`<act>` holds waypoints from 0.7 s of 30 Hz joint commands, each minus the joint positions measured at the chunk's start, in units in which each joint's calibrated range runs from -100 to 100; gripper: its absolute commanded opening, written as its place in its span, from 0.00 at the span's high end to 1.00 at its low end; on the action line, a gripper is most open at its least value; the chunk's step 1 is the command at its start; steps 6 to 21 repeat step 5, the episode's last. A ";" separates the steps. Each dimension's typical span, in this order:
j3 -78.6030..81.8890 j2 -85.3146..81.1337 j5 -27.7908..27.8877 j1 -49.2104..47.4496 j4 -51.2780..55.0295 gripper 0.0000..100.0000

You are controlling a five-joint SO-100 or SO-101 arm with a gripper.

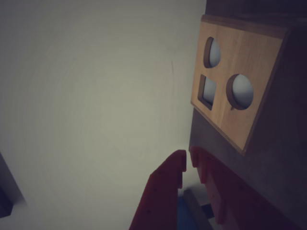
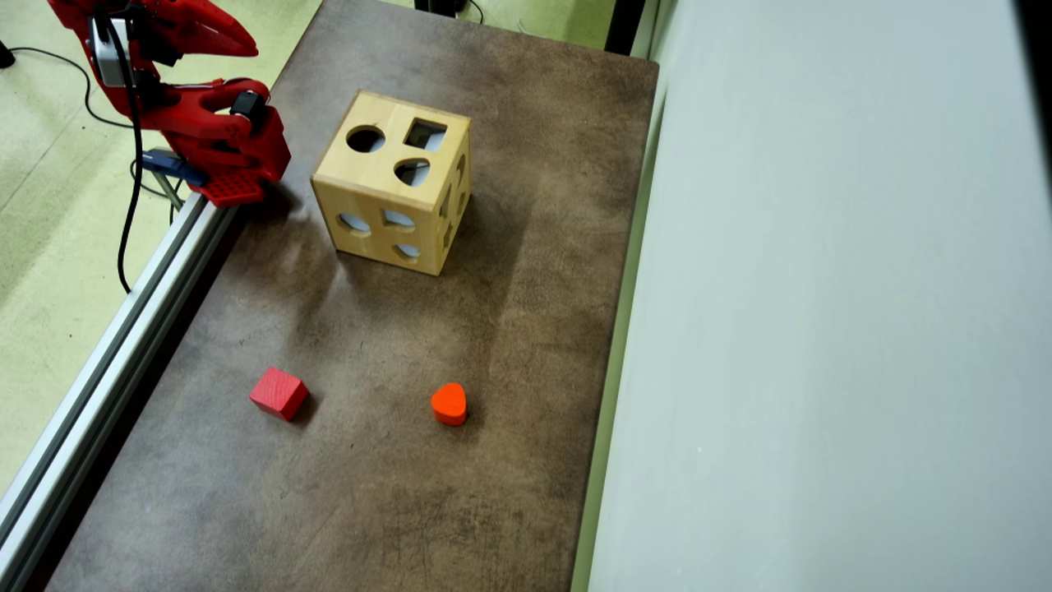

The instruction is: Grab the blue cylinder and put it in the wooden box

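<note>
The blue cylinder shows in neither view. The wooden box (image 2: 393, 193) stands at the far middle of the brown table, with round, square and heart-like holes in its faces. In the wrist view the wooden box (image 1: 240, 81) fills the upper right. The red arm is folded at the table's far left corner in the overhead view, and its gripper (image 2: 246, 48) sits high, left of the box. In the wrist view the gripper (image 1: 188, 158) has its red tips almost touching, with nothing between them.
A red cube (image 2: 279, 393) and an orange heart block (image 2: 449, 404) lie on the near half of the table (image 2: 526, 329). An aluminium rail (image 2: 123, 329) runs along the left edge. A blue clamp (image 2: 171, 166) sits by the arm's base. A pale wall (image 2: 822, 329) borders the right side.
</note>
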 commanded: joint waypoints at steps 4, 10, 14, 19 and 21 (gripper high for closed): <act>0.03 0.26 0.00 0.11 -0.23 0.98; 0.03 0.26 0.00 0.11 -0.23 0.98; 0.03 0.26 0.00 0.11 -0.23 0.98; 0.03 0.26 0.00 0.11 -0.23 0.98; 0.03 0.26 0.00 0.11 -0.23 0.98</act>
